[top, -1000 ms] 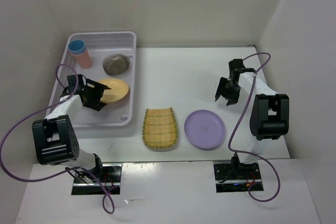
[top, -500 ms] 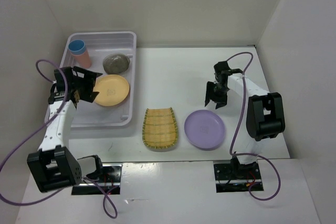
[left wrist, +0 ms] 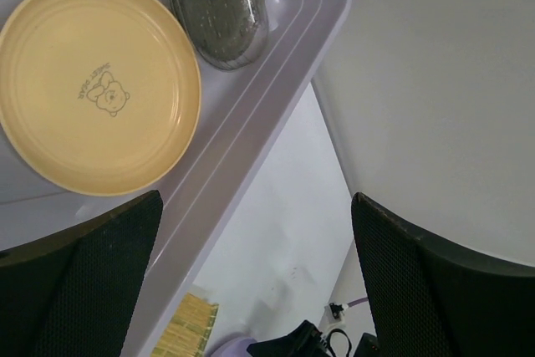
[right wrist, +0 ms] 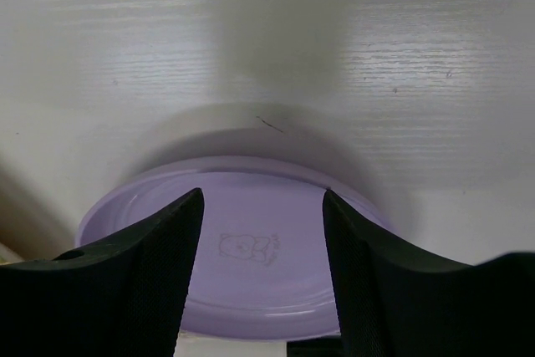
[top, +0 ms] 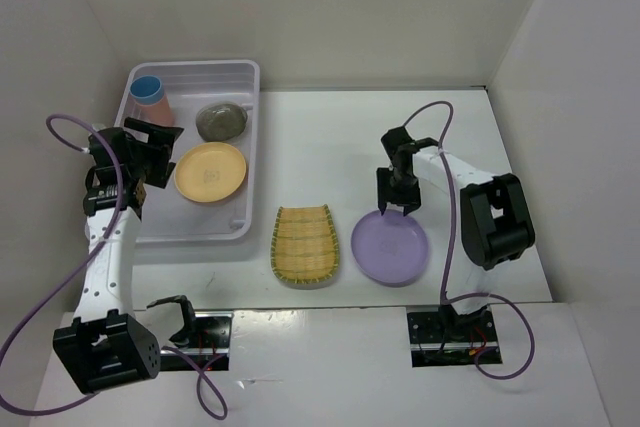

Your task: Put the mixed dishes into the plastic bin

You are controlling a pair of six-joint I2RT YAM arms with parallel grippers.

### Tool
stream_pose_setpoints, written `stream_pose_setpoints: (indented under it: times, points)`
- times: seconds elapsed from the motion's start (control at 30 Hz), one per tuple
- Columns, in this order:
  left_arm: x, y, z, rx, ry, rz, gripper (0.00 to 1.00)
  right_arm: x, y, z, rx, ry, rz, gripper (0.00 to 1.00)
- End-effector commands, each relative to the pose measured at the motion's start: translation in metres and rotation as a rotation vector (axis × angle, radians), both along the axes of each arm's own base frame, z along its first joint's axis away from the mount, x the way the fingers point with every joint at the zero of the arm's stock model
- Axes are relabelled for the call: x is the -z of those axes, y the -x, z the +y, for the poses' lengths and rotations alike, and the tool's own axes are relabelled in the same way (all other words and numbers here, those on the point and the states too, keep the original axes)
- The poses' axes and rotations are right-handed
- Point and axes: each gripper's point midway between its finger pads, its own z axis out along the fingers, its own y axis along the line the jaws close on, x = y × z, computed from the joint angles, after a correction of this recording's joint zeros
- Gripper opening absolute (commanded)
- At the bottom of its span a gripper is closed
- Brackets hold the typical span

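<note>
The plastic bin stands at the far left. It holds the round orange plate, lying flat, the stacked grey plates, and the pink cup with the blue cup nested in it. My left gripper is open and empty, raised over the bin's left side. In the left wrist view the orange plate and grey plates lie below it. The yellow ribbed tray and lilac plate lie on the table. My right gripper is open over the lilac plate's far edge.
White walls enclose the table on the left, back and right. The bin's right rim runs next to bare table. The yellow tray lies just left of the lilac plate, near the table's front edge.
My left gripper has let go of the orange plate and drawn back up and to the left. My right gripper has moved left and down to the lilac plate's far edge.
</note>
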Motion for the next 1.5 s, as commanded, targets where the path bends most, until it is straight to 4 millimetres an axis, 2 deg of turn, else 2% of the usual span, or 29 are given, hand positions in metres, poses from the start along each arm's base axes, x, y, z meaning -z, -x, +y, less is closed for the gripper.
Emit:
stream_pose_setpoints:
  times: [0.0, 0.23, 0.4, 0.53, 0.7, 0.73, 0.87, 0.9, 0.93, 0.97, 1.0, 1.07, 1.1, 1.17, 1.2, 1.23, 1.3, 1.33, 1.37, 1.4, 1.43, 1.47]
  points:
    - [-0.002, -0.003, 0.0, 0.025, -0.021, -0.027, 1.0, 0.006, -0.004, -0.007, 0.032, 0.051, -0.005, 0.65]
    - [-0.004, -0.002, 0.002, 0.02, -0.038, -0.034, 1.0, 0.006, -0.023, 0.012, 0.049, -0.027, -0.032, 0.67]
    - [-0.007, 0.0, 0.001, 0.02, -0.041, -0.043, 1.0, 0.008, -0.031, 0.011, 0.073, -0.014, -0.045, 0.67]
    - [-0.006, -0.003, 0.002, 0.02, -0.04, -0.041, 1.0, 0.012, -0.047, 0.006, 0.086, 0.033, -0.078, 0.67]
    - [-0.009, -0.006, 0.003, 0.02, -0.043, -0.05, 1.0, 0.021, -0.073, 0.015, 0.095, 0.023, -0.097, 0.67]
    - [-0.005, -0.007, 0.004, 0.024, -0.05, -0.041, 1.0, 0.017, -0.083, 0.017, 0.11, 0.022, -0.118, 0.67]
    - [-0.021, -0.018, 0.003, 0.071, -0.101, -0.084, 1.0, 0.005, -0.117, 0.024, 0.119, 0.013, -0.204, 0.67]
    - [-0.023, -0.022, 0.001, 0.097, -0.139, -0.085, 1.0, 0.001, -0.134, 0.024, 0.133, 0.0, -0.241, 0.67]
    - [-0.016, -0.027, 0.0, 0.123, -0.143, -0.058, 1.0, -0.003, -0.144, 0.027, 0.134, -0.01, -0.265, 0.67]
    - [-0.014, -0.03, -0.003, 0.15, -0.144, -0.044, 1.0, -0.007, -0.157, 0.019, 0.16, -0.016, -0.29, 0.67]
    - [-0.02, -0.034, -0.006, 0.176, -0.156, -0.057, 1.0, -0.015, -0.175, 0.019, 0.172, -0.027, -0.324, 0.67]
    - [-0.01, -0.042, -0.013, 0.235, -0.144, -0.04, 1.0, -0.023, -0.194, 0.016, 0.189, -0.048, -0.354, 0.67]
    - [-0.01, -0.044, -0.015, 0.249, -0.136, -0.04, 1.0, -0.032, -0.208, 0.011, 0.196, -0.049, -0.373, 0.67]
    - [-0.005, -0.05, -0.02, 0.285, -0.136, -0.035, 1.0, -0.054, -0.221, 0.006, 0.2, -0.056, -0.415, 0.67]
    - [-0.012, -0.052, -0.024, 0.3, -0.151, -0.052, 1.0, -0.053, -0.22, -0.002, 0.202, -0.036, -0.41, 0.67]
    - [-0.011, -0.054, -0.025, 0.313, -0.155, -0.05, 1.0, -0.071, -0.22, -0.002, 0.195, -0.043, -0.444, 0.67]
    - [-0.016, -0.057, -0.025, 0.342, -0.196, -0.059, 1.0, -0.08, -0.214, -0.022, 0.21, -0.019, -0.456, 0.68]
    - [-0.007, -0.058, -0.028, 0.363, -0.2, -0.026, 1.0, -0.098, -0.209, -0.031, 0.218, -0.012, -0.488, 0.68]
    - [-0.005, -0.059, -0.026, 0.386, -0.241, -0.017, 1.0, -0.101, -0.205, -0.038, 0.23, -0.009, -0.49, 0.68]
    - [-0.014, -0.062, -0.024, 0.395, -0.269, -0.028, 1.0, -0.093, -0.196, -0.053, 0.256, 0.004, -0.463, 0.7]
    - [-0.007, -0.064, -0.027, 0.42, -0.278, 0.001, 1.0, -0.099, -0.191, -0.061, 0.26, 0.01, -0.471, 0.7]
    - [-0.007, -0.067, -0.029, 0.454, -0.323, 0.001, 1.0, -0.086, -0.18, -0.07, 0.275, 0.031, -0.437, 0.7]
